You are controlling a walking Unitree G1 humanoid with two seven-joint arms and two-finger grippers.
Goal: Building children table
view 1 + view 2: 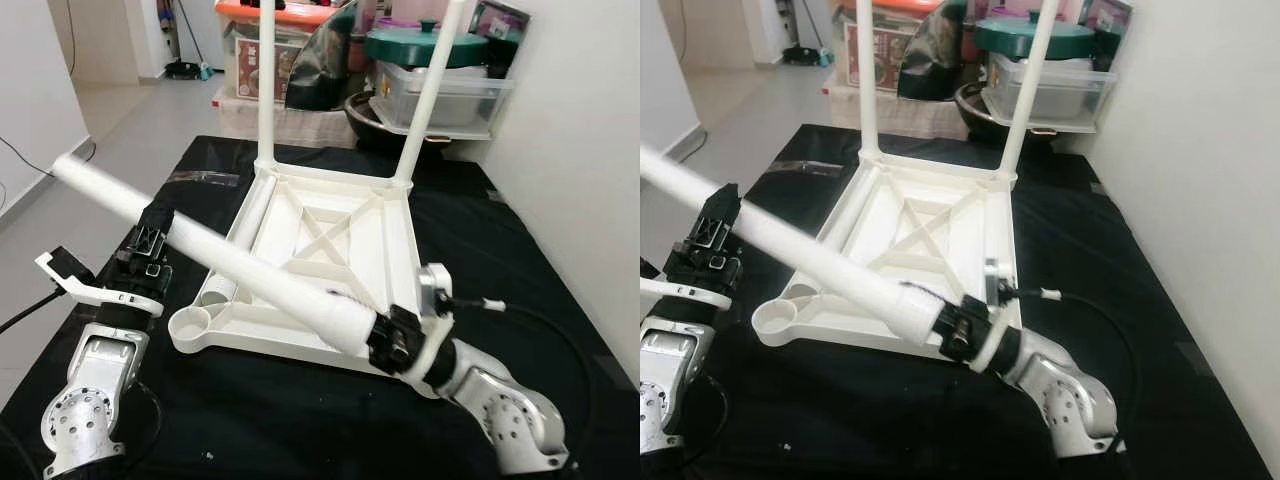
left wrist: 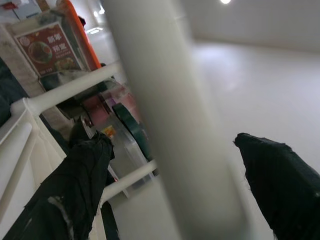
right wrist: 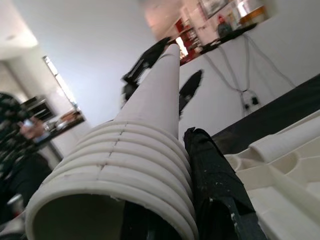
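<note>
Black cloth (image 1: 520, 270) underlies upturned white table (image 1: 330, 250); storage boxes (image 1: 440, 90) behind.

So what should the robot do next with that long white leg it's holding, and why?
Probably swing the threaded end of the table leg toward the empty round socket at the near left corner of the upturned table top. Only the right gripper holds the leg slanting across the frame. Two legs already stand at the far corners.

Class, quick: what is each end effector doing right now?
Left end effector: open around the white table leg, mid-length.
Right end effector: shut on the same leg's threaded end.
</note>
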